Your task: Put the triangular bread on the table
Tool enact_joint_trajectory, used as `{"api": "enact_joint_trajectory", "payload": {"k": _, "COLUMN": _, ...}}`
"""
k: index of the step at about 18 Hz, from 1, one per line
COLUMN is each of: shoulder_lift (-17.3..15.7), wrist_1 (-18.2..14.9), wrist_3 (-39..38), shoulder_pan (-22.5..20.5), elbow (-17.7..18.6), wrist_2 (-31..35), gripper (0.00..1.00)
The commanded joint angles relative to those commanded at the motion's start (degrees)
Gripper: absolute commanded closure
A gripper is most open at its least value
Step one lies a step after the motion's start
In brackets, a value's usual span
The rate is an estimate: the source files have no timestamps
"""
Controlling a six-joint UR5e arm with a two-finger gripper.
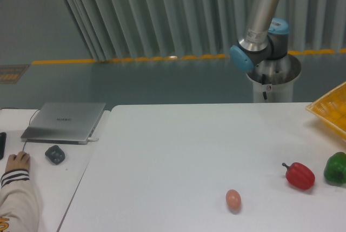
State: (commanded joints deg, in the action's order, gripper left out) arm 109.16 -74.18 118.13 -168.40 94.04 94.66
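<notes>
Background: grey-green floor with a yellow-orange stripe [130,59] across it, pale vertical slatted blinds [151,10] behind. Foreground: large white smooth rectangular table [178,156].

The triangular bread isn't visible anywhere in view, so I can't say where it sits. The gripper is also out of frame, so places relative to it can't be given and I can't tell whether its fingers are apart, together or holding something. Only the silver-and-blue arm [259,32] shows: it rises from a grey round pedestal base [273,80] behind the table's far right edge and leaves the frame at the top.

On the table, near front: small pinkish-tan egg [233,199], lying alone. To its right, well apart: glossy red bell pepper [300,176] with a dark stem. Just beyond that, at the right frame edge: green bell pepper [336,168], partly cut off. Farther back at the right edge: corner of a yellow plastic crate [331,112], resting on the table.

Left of the table: smaller white desk [59,183], with a narrow gap between them. On it, a closed grey laptop [65,121] and a small dark grey lump-shaped object [54,154] just in front of it. A person's hand [16,161] in a striped-cuff cream sleeve rests on the desk at the left edge.
</notes>
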Motion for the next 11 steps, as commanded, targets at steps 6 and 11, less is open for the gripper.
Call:
{"api": "enact_joint_trajectory", "payload": {"k": 6, "shoulder_lift": 0.44, "wrist_1": 0.52, "wrist_3": 0.00, "shoulder_pan": 0.00, "elbow": 0.26, "wrist_2": -0.09, "gripper": 0.13}}
{"api": "enact_joint_trajectory", "payload": {"k": 11, "shoulder_lift": 0.62, "wrist_1": 2.11, "wrist_3": 0.17, "shoulder_pan": 0.00, "elbow": 0.70, "wrist_2": 0.00, "gripper": 0.45}}
